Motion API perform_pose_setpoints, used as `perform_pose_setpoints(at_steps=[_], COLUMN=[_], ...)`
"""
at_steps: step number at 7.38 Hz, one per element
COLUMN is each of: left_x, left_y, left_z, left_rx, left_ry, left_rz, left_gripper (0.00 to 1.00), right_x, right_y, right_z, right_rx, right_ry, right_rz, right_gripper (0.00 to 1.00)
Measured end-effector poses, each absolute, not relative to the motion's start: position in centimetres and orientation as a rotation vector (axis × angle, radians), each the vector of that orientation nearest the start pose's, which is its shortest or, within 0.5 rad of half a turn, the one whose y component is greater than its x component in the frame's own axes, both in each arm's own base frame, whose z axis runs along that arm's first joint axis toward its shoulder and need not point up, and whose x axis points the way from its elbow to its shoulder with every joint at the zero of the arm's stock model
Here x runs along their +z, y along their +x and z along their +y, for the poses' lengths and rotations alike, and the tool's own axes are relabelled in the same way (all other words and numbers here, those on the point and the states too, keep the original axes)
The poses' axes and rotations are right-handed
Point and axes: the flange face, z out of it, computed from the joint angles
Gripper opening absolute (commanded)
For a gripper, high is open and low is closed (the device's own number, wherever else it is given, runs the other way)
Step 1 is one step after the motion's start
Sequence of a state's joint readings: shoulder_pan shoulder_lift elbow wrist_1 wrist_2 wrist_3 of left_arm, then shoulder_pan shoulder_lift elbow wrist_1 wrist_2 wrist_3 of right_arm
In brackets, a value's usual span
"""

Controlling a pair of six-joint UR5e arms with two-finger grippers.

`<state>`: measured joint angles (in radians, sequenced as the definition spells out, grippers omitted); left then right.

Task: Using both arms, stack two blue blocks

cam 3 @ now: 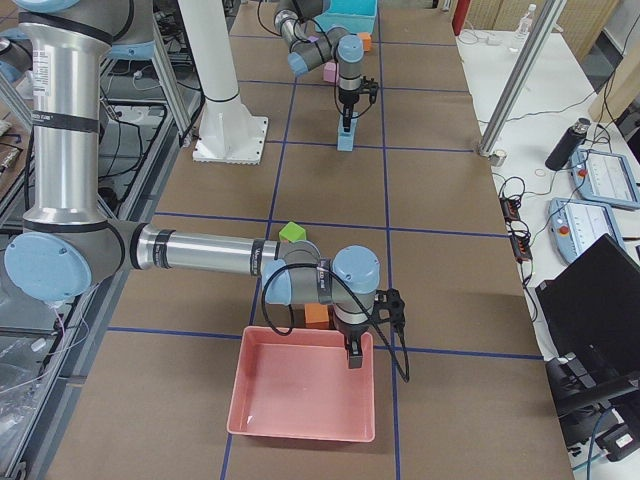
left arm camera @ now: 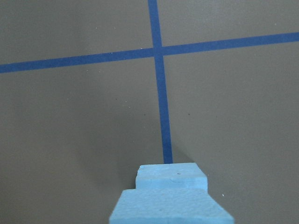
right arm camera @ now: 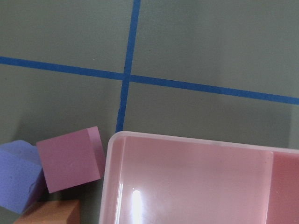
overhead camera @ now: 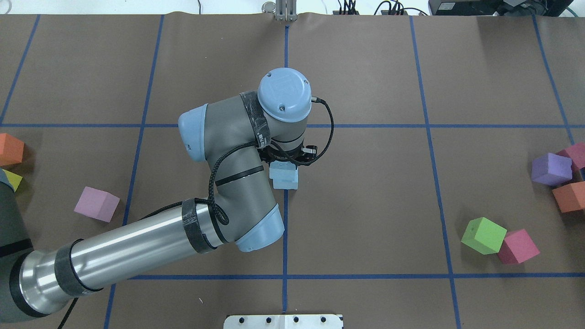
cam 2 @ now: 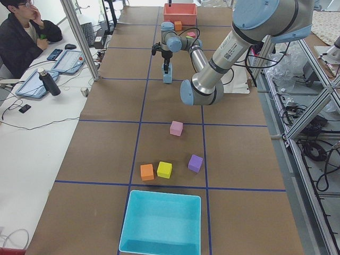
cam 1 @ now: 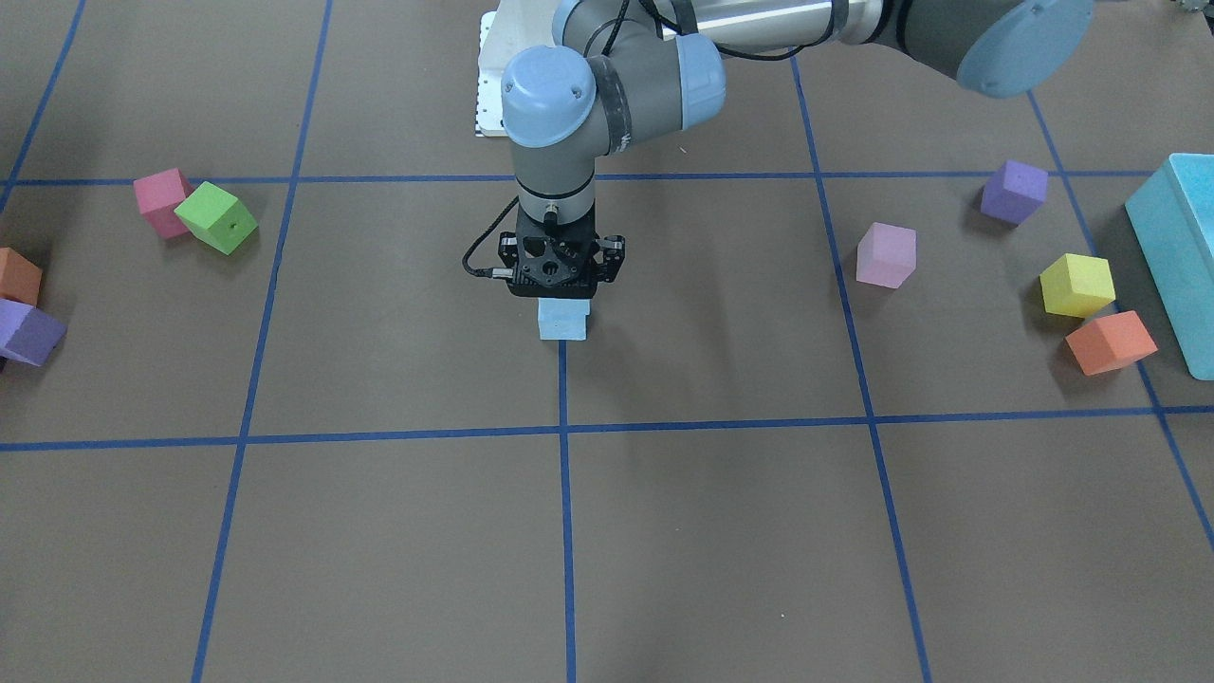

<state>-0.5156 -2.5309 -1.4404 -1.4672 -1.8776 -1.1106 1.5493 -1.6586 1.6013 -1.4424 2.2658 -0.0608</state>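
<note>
My left gripper (cam 1: 561, 285) points straight down at the table's middle, on a blue tape line. It appears shut on the upper blue block (left arm camera: 171, 206). That block sits on or just over the lower blue block (left arm camera: 172, 172), slightly offset. The pair shows as a small stack in the overhead view (overhead camera: 284, 177) and in the front view (cam 1: 563, 320). The fingers are hidden by the gripper body. My right gripper (cam 3: 353, 358) hangs over a pink tray (cam 3: 300, 405). I cannot tell whether it is open or shut.
Pink (cam 1: 161, 201), green (cam 1: 216, 217), orange (cam 1: 17, 275) and purple (cam 1: 28, 332) cubes lie on one side. Lilac (cam 1: 886, 254), purple (cam 1: 1013, 191), yellow (cam 1: 1076, 284) and orange (cam 1: 1110, 341) cubes and a turquoise box (cam 1: 1176, 256) lie on the other.
</note>
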Motion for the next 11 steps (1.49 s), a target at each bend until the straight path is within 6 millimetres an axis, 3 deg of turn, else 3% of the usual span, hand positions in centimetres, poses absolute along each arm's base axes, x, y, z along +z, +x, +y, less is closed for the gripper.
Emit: perform_pose_setpoints(at_steps=[2, 7, 11], left_x=[12.36, 12.36, 12.49], left_y=[60.43, 60.85, 61.28], left_z=[-46.10, -45.71, -45.44], left_rx=[0.051, 0.049, 0.058], left_ry=[0.076, 0.070, 0.086], left_rz=[0.775, 0.776, 0.806], left_gripper=[0.54, 0.61, 0.96], right_x=[67.76, 67.75, 67.75], right_y=[5.96, 5.91, 5.90], right_z=[-46.13, -46.21, -46.21], right_rx=[-0.103, -0.104, -0.105], right_ry=[0.081, 0.081, 0.081], right_rz=[-0.693, -0.693, -0.694], right_gripper=[1.00, 1.00, 1.00])
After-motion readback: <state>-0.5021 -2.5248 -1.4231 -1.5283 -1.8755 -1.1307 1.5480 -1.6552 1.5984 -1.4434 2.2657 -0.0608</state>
